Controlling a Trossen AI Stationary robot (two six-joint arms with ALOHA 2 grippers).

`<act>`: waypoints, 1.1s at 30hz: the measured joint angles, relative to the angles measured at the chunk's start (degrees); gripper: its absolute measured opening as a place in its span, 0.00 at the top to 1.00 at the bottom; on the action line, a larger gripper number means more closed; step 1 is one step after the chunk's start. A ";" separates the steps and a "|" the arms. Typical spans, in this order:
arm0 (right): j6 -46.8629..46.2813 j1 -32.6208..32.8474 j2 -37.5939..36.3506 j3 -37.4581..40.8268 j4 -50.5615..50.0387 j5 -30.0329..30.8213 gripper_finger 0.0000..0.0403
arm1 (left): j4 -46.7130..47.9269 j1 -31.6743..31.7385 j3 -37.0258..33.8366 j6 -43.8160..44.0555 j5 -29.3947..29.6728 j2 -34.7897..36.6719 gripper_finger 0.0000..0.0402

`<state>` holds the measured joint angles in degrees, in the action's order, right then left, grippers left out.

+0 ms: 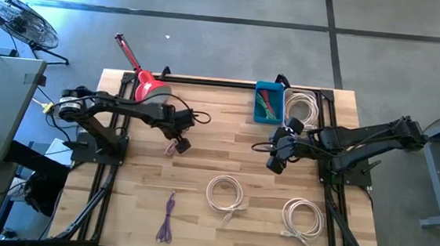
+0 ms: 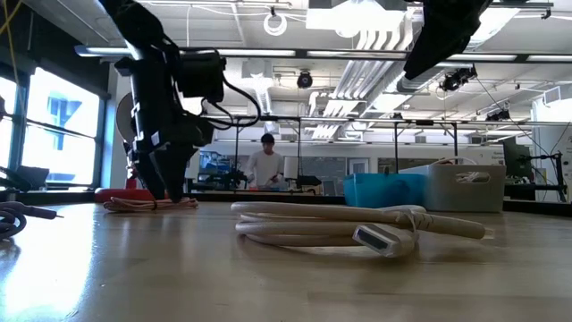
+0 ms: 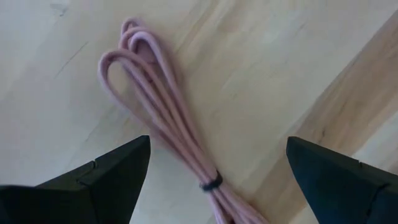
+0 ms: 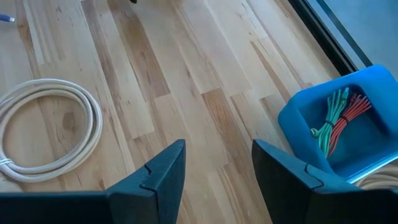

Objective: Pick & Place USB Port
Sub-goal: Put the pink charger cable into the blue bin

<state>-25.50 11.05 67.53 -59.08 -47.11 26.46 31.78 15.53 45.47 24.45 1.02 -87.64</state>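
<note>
One pink cable bundle [image 3: 168, 118], cinched by a small dark tie, lies flat on the wooden worktop [image 1: 226, 139] in its left half, directly beneath the left gripper [image 1: 177, 145]. In the left wrist view the jaws stand wide, one dark finger [image 3: 106, 177] on each side of the bundle, and whether the fingertips touch it cannot be told from these views. The low view shows the same arm reaching down to the pink cable on the wood. Behind the arm, at the far edge, lies a red dustpan [image 1: 147, 86] with its handle pointing off the worktop. The right gripper [image 1: 277, 160] hangs above the right half with its jaws slightly apart and nothing between them. Behind it a blue bin [image 4: 339, 127] holds green and orange cables, with a pale bin of white cable [image 1: 301, 107] beside it. Two white cable coils [image 1: 225, 193] and a purple cable [image 1: 168, 217] lie toward the near edge.
</note>
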 joint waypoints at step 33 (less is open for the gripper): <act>-0.19 2.45 0.00 0.00 -0.07 0.21 0.56 | -10.93 0.56 -4.01 -12.87 3.70 -2.49 0.90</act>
<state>-25.69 13.50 67.53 -59.07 -47.18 26.67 20.86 16.08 41.46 11.58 4.72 -90.12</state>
